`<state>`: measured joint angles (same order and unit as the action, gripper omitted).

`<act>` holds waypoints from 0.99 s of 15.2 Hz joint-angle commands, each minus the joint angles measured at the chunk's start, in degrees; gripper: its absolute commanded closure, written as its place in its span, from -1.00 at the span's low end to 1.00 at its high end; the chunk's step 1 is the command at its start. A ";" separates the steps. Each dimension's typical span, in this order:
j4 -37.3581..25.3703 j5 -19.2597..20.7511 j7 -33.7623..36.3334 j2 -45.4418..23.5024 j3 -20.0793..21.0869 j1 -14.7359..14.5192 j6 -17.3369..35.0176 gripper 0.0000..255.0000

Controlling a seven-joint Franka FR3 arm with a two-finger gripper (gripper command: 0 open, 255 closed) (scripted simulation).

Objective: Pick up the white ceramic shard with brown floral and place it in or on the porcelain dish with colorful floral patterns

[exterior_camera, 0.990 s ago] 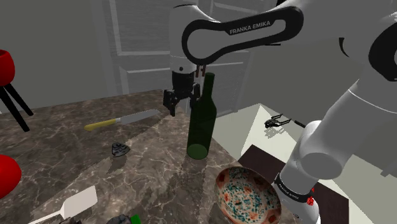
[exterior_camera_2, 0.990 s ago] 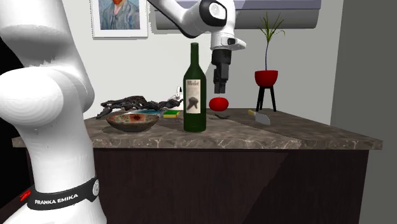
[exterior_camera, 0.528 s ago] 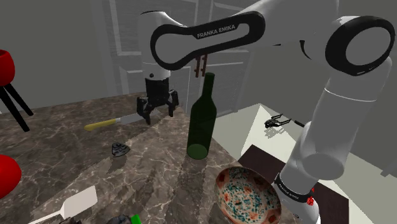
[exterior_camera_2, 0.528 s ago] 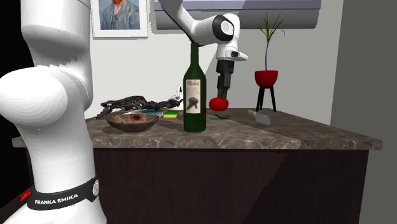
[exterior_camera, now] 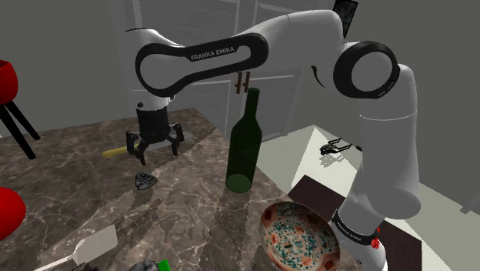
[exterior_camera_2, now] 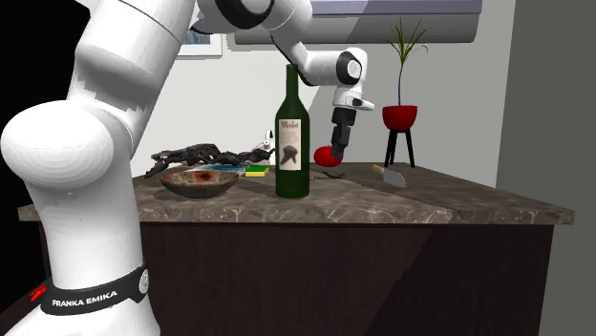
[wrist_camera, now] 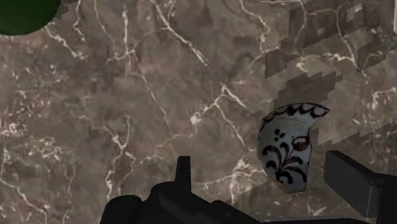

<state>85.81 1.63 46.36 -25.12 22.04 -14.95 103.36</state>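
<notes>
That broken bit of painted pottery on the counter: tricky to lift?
Likely stiff and light: the shard looks like a thin, curved pottery fragment. It lies low on the marbled counter, so the open claw may struggle to catch its edges. Its smooth painted face might slip, and a hard squeeze could chip it.

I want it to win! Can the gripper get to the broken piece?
Probably yes. The open gripper hangs above the piece, nothing lies between, and the bottle stands well aside.
</notes>
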 commanded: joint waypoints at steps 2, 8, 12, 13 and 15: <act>-10.75 1.14 2.14 -8.34 -0.19 -2.84 -2.98 -1.00; -9.96 1.39 2.68 -10.59 -0.37 -3.61 -0.07 -1.00; -8.14 1.44 2.73 -10.71 -0.40 -3.60 1.86 -1.00; -8.15 1.44 2.73 -10.71 -0.40 -3.60 1.85 -1.00; -8.15 1.44 2.73 -10.71 -0.41 -3.61 1.85 -1.00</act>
<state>76.88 3.10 49.06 -35.50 21.65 -18.54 104.92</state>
